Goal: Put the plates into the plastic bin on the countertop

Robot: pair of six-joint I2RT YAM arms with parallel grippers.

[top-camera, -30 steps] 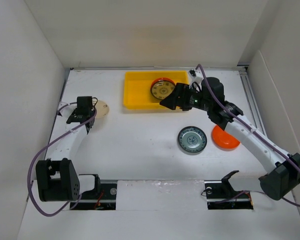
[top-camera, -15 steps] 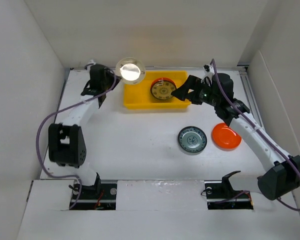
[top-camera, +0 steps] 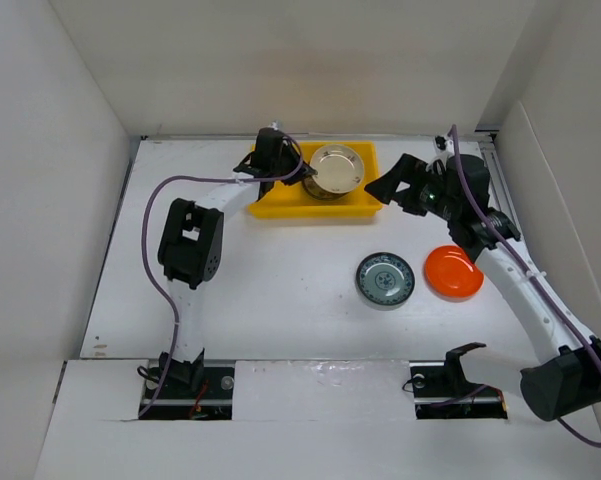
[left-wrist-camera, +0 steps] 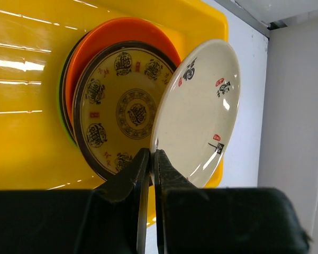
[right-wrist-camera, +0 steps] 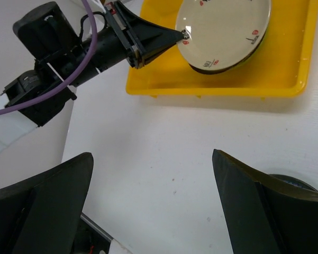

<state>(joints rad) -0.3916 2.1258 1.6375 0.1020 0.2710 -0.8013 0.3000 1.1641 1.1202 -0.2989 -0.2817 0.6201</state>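
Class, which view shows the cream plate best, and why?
The left wrist view: the cream plate looms large, markings sharp, rim pinched in the left pincer. The right wrist view shows it smaller, over the plastic bin; the top view shows a small glary disc.

Plastic bin (left-wrist-camera: 26, 132): bright yellow moulded plastic, smooth and highly glossy, its floor streaked with white reflections. Cream plate (left-wrist-camera: 201, 116), brown-gold patterned plate (left-wrist-camera: 116, 106) and orange plate (left-wrist-camera: 121, 32): smooth, glazed-looking ware with a hard sheen (ceramic or melamine cannot be told), the blue-grey plate (top-camera: 385, 279) on the tabletop (top-camera: 270, 290) equally shiny. Left fingers (left-wrist-camera: 128, 177) and right fingers (right-wrist-camera: 47, 201): black, smooth, dull matt finish; tabletop: white, flat matt, faintly speckled; cable (right-wrist-camera: 94, 32): purple, smooth sheathing with slight gloss; arm links (top-camera: 520, 290): white, smooth, semi-gloss shells.
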